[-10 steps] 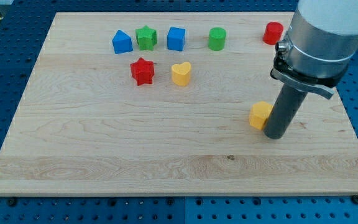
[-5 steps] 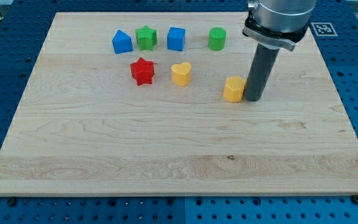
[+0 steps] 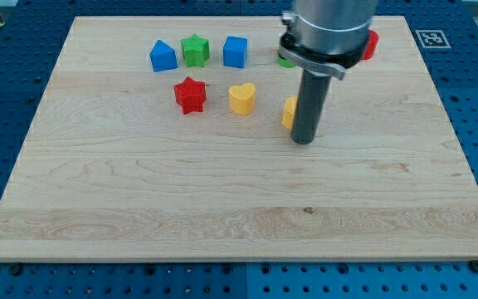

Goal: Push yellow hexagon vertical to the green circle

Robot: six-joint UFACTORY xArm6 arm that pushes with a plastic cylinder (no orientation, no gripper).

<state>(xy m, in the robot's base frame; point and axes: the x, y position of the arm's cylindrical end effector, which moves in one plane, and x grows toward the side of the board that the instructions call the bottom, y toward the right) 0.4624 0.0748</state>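
The yellow hexagon (image 3: 290, 110) lies near the board's middle, mostly hidden behind my rod; only its left edge shows. My tip (image 3: 304, 139) rests on the board touching the hexagon's lower right side. The green circle (image 3: 283, 60) sits above the hexagon near the view's top, almost wholly hidden by the arm; only a sliver shows.
A blue house-shaped block (image 3: 163, 56), green star (image 3: 194, 50) and blue cube (image 3: 235, 51) line the top. A red star (image 3: 190, 95) and yellow heart (image 3: 241, 98) sit left of the hexagon. A red block (image 3: 372, 43) peeks out right of the arm. The wooden board (image 3: 139, 199) carries them all.
My tip has moved left and up across the board, pushing the yellow hexagon from the right side to a spot below the green circle. The other blocks have not moved.
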